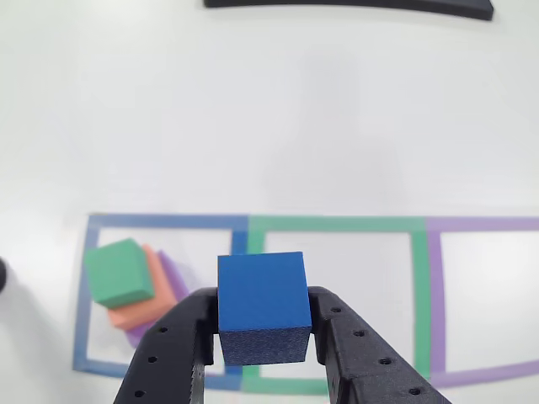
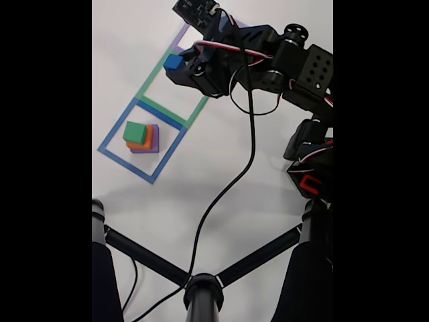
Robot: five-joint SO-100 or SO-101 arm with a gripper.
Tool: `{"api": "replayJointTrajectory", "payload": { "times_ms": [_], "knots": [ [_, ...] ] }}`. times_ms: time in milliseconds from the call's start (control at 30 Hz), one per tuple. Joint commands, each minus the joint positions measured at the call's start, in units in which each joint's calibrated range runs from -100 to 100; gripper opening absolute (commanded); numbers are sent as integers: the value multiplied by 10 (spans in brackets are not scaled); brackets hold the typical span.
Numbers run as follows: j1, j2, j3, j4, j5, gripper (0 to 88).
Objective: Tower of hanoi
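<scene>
Jaws of the gripper were clamped on the blue cube's opposite flat sides, holding it above the tape between the blue square and green square. It looked like light, slightly yielding foam, matte enough to grip; its flat side faces seemed the sound hold

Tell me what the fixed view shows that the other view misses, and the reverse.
Fixed view alone: the arm with its cable and a black stand in front. Other view alone: a black strip at the table's far edge. Both: the gripper shut on the blue cube, the green-orange-purple stack in the blue square, and the green square.
</scene>
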Motion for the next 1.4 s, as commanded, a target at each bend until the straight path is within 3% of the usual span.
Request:
{"api": "replayJointTrajectory", "payload": {
  "times_ms": [0, 333, 567, 1033, 1367],
  "knots": [
    [-29, -27, -124, 113, -19, 24],
    [-96, -54, -225, 225, -65, 25],
    [-120, -71, -186, 214, -35, 26],
    [-116, -66, 118, -141, 134, 28],
    [-131, 13, 283, -443, 134, 31]
  ]
}}
